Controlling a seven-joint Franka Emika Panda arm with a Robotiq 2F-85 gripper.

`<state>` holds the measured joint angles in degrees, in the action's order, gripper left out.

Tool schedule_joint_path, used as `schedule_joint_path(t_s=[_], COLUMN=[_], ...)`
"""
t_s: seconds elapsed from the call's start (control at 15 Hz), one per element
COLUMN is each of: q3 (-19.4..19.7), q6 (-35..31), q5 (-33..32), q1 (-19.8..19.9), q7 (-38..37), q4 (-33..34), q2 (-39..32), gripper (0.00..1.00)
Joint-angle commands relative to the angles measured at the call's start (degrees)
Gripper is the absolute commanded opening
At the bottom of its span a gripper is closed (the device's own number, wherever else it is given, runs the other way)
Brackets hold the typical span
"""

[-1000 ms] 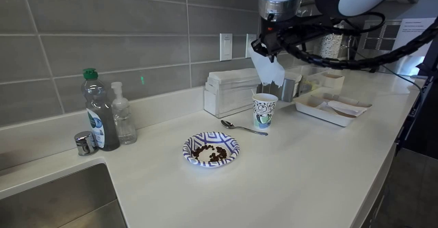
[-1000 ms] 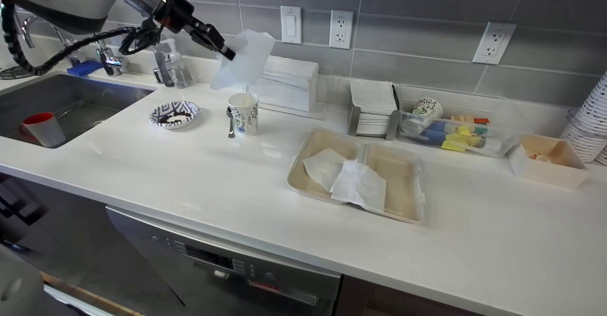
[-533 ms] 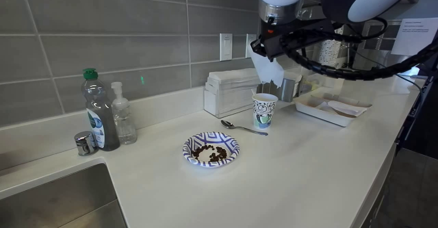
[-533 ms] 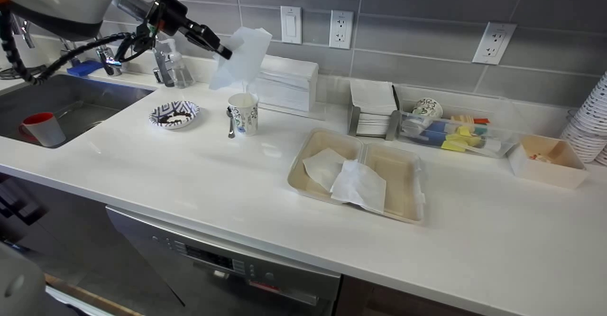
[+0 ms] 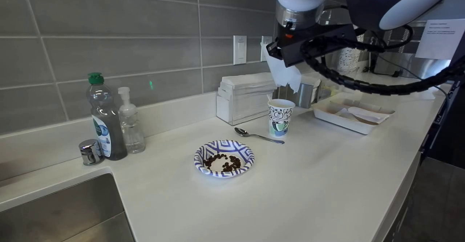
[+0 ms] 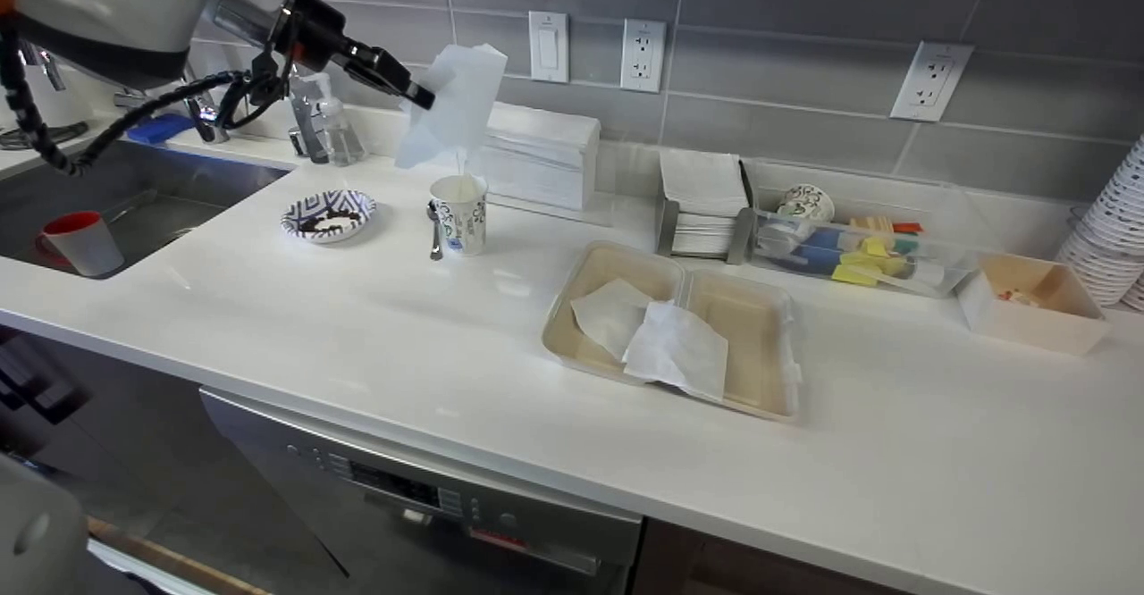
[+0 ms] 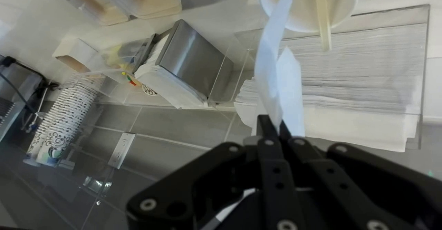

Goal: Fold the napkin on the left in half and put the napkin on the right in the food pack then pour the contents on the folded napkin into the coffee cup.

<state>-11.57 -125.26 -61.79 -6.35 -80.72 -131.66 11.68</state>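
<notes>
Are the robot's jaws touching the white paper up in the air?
Touching. The wrist view shows it: the white paper runs right in between the jaws, which are closed on it with no gap showing.

In an exterior view: along counter from sink end. In an exterior view: from front, angled down, facing tiled wall. Both share cup, food box. Wrist view: close, past my gripper, wall at bottom.

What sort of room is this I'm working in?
Probably an office or break-room kitchenette: there's a sink, what looks like a built-in dishwasher, and stacked disposable cups.
</notes>
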Motion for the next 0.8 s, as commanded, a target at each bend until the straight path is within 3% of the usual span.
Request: schedule_joint_path(t_s=[0.0,0.13,0.2,0.27,0.33,0.4,0.73], q3=[0.4,0.0,1.4,-0.2,0.6,0.4,1.4], q6=[-1.7,-0.6,-3.0,-0.8,-1.5,-1.2,-3.0], q5=[-2.6,-4.5,2.7,-6.4,-2.0,-4.7,1.1], q1=[-0.6,-0.6,-1.6,-0.4,-1.1,-0.8,-1.6], q7=[-2.3,-3.9,1.0,-5.5,-2.1,-4.4,1.6], q4=[-2.4,-2.4,-2.6,-2.4,-2.5,-2.5,-2.7], q2=[1.5,1.4,1.6,1.4,1.3,1.4,2.6], gripper=[0.00,0.00,0.00,0.00,0.00,0.00,0.00])
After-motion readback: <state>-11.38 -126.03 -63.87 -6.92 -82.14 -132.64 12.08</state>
